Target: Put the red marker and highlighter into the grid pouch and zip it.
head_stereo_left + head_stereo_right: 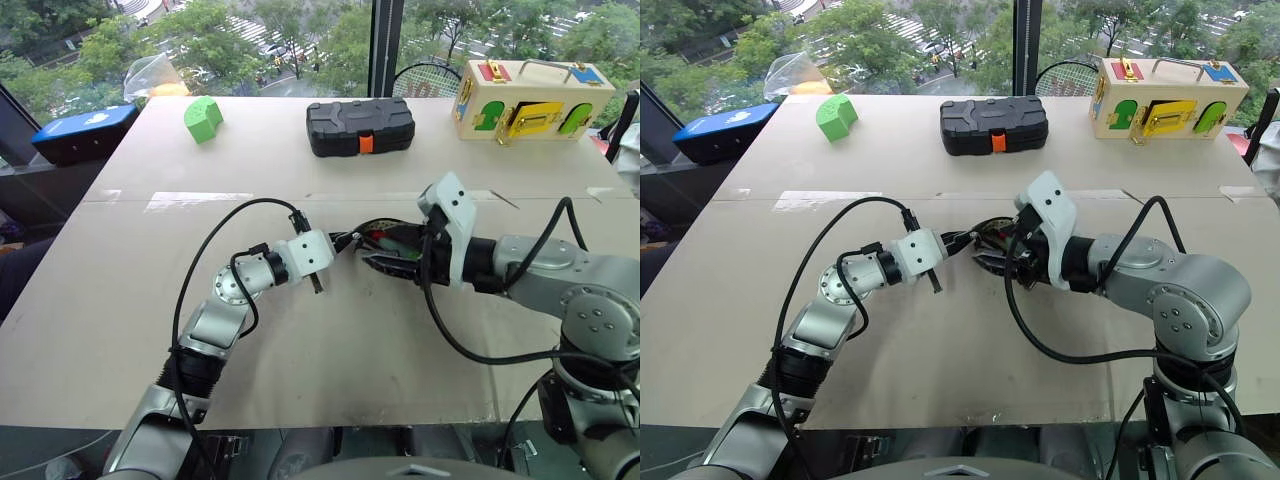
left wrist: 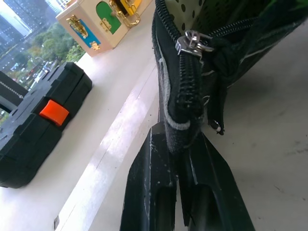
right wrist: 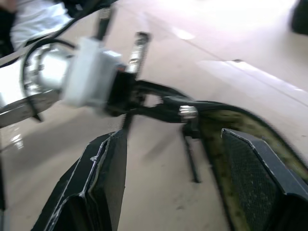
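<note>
Two grippers meet at mid-frame over the table (image 1: 120,300). Left gripper (image 2: 177,144) is clamped on the end of the pouch (image 2: 202,57), beside its zipper pull (image 2: 192,41). Right gripper (image 3: 178,159) stands open around the pouch's gaping mouth. Red marker (image 1: 378,239) peeks from inside.

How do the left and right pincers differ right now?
The left pincer is shut, pinching the end of the grid pouch by its zipper; the right pincer stands open, holding nothing. The left reaches in from the pouch's end; the right hovers near the zipper pull. Both have black fingers.
</note>
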Action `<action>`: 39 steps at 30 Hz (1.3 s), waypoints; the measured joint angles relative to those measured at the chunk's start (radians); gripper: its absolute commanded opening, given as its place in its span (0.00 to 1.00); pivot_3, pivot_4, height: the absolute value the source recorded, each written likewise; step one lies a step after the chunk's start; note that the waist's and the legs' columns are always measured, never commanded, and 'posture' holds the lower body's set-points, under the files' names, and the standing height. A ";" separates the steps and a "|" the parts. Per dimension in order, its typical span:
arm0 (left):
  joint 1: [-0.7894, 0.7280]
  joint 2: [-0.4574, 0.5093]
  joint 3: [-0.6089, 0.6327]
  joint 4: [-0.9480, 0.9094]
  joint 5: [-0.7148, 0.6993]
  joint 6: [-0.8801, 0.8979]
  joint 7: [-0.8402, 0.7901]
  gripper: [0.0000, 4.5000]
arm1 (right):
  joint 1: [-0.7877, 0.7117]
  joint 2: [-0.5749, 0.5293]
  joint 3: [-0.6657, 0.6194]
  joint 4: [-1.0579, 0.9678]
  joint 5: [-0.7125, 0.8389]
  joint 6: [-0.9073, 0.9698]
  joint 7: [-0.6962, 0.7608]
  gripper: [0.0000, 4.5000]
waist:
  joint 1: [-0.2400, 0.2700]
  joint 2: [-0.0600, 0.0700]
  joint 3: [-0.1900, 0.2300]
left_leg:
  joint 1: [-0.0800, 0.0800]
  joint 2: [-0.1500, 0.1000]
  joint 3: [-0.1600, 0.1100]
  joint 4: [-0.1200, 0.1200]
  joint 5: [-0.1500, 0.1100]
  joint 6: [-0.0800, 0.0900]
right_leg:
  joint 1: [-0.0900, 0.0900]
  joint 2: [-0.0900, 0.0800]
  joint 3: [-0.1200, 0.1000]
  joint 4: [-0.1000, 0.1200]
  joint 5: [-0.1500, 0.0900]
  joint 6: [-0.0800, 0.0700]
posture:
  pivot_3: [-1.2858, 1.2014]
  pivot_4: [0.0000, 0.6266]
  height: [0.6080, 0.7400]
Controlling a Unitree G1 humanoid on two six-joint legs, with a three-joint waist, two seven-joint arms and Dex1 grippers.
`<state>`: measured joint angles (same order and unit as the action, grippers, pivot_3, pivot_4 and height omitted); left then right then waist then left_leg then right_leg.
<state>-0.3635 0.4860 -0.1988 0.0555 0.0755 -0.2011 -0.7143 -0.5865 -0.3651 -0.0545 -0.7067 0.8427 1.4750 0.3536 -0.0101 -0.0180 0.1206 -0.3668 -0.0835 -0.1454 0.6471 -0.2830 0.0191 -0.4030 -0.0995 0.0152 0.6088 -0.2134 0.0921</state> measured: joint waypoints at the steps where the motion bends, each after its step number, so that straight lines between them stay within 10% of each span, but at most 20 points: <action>1: 0.000 0.000 0.000 0.001 0.000 -0.002 0.000 0.00 | 0.004 0.002 0.003 -0.002 0.002 0.003 -0.002 0.69 | 0.001 0.000 0.000 | 0.000 0.000 0.000 0.000 0.000 0.000 | 0.000 0.000 0.000 0.000 0.000 0.000 | 0.52 0.24 1.00; 39: 0.004 0.004 0.000 -0.004 0.000 -0.015 -0.004 0.00 | 0.013 0.139 0.154 0.188 -0.115 -0.088 -0.084 0.69 | -0.001 0.000 0.000 | 0.000 0.000 0.000 0.000 0.000 0.000 | 0.000 0.000 0.000 0.000 0.000 0.000 | 0.52 0.24 1.00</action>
<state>-0.3591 0.4901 -0.1988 0.0519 0.0756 -0.2161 -0.7186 -0.5737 -0.2260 0.0993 -0.5183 0.7279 1.3869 0.2697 -0.0114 -0.0177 0.1207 -0.3667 -0.0838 -0.1453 0.6473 -0.2830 0.0191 -0.4032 -0.0995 0.0155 0.6092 -0.2134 0.0921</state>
